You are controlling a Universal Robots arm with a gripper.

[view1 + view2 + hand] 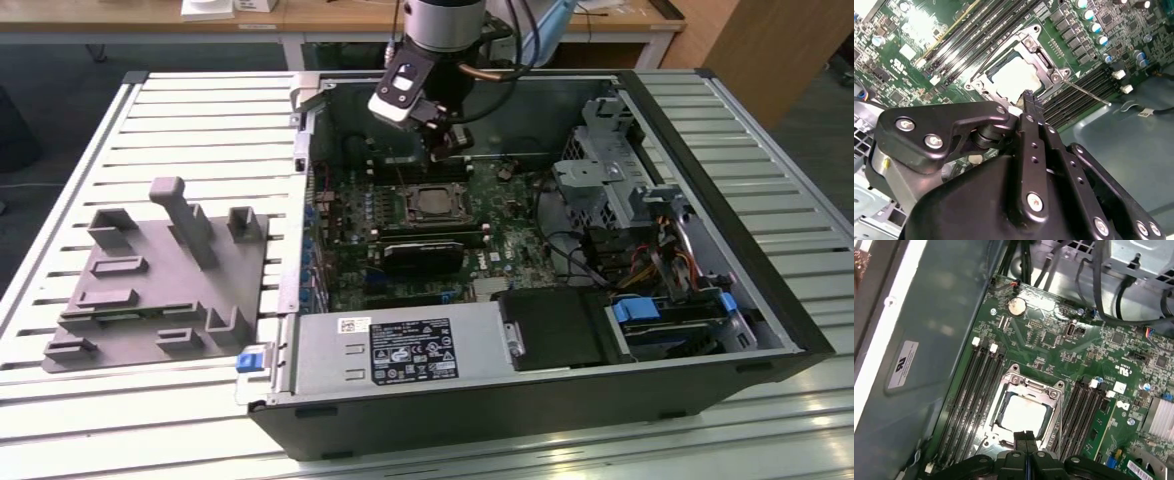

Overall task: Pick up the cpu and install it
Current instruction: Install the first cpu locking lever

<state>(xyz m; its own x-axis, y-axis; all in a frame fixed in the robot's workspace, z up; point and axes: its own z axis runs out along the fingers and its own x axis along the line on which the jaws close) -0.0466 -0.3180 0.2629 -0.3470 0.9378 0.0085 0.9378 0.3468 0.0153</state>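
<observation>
Looking down into an open computer case with the motherboard facing up. Can see the cpu lying flat inside the socket, shiny top up, boxed in by the socket's metal frame on every side. Shows up as a pale bright square in both wrist views too, so pretty sure about that one.

Got the gripper hanging just above the socket, pointing down at it. Fingers pressed tight together in both wrist views, nothing pinched between them. Can't tell whether the tips actually touch the cpu or just float over its edge.

Around the socket:
- spotting rows of memory slots on two opposite sides of the socket
- seeing a thin metal lever poking out from one corner of the socket
- got a black card just beside the socket, between it and the power supply
- also a coin battery on the board, a bit away from the socket
- and a grey tray well apart from the socket, outside the case toward the exterior view's left, sitting on the slatted table
</observation>
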